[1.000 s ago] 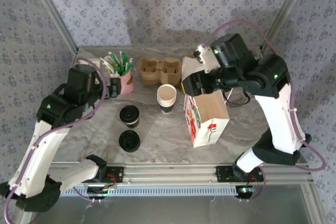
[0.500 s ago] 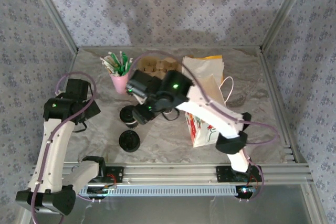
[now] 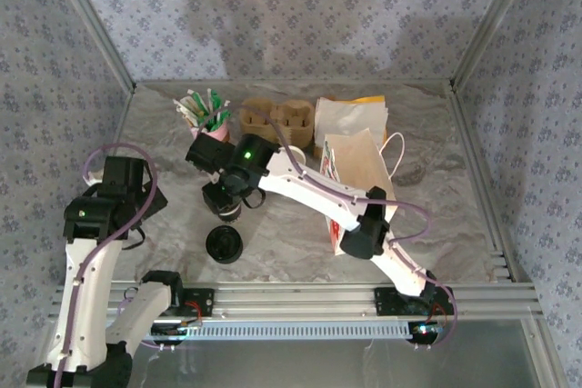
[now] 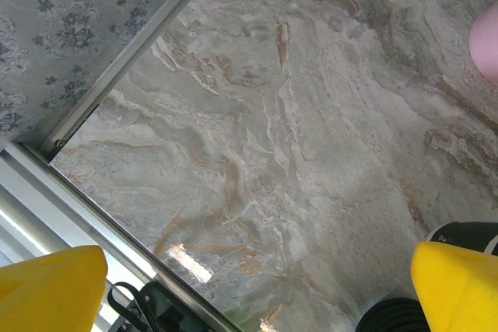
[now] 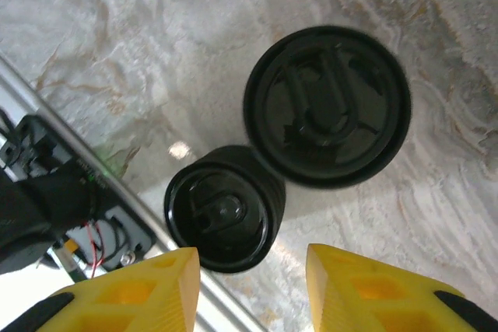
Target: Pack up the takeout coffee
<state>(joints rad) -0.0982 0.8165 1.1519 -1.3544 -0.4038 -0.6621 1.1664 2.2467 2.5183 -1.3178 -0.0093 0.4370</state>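
The takeout coffee (image 5: 327,106) is seen from above in the right wrist view as a round black lid on the marble table. In the top view the coffee (image 3: 228,213) is mostly hidden under my right gripper (image 3: 221,199), which hangs over it. That right gripper (image 5: 253,289) is open, its yellow fingers (image 5: 366,289) apart with nothing between them, and the coffee lies just beyond the fingertips. My left gripper (image 3: 144,204) stands at the left of the table, clear of the coffee. The left gripper (image 4: 261,293) is wide open over bare marble.
A loose black lid (image 3: 224,244) lies in front of the coffee near the front rail, and the same lid (image 5: 222,207) is by my right fingers. A white paper bag (image 3: 359,193) stands open at the right. A pink cup of stirrers (image 3: 209,124) and a brown cup carrier (image 3: 277,120) stand at the back.
My right arm swung from the paper bag across to the left and now hangs over the coffee, its jaws narrower. My left arm drew back toward the front left.
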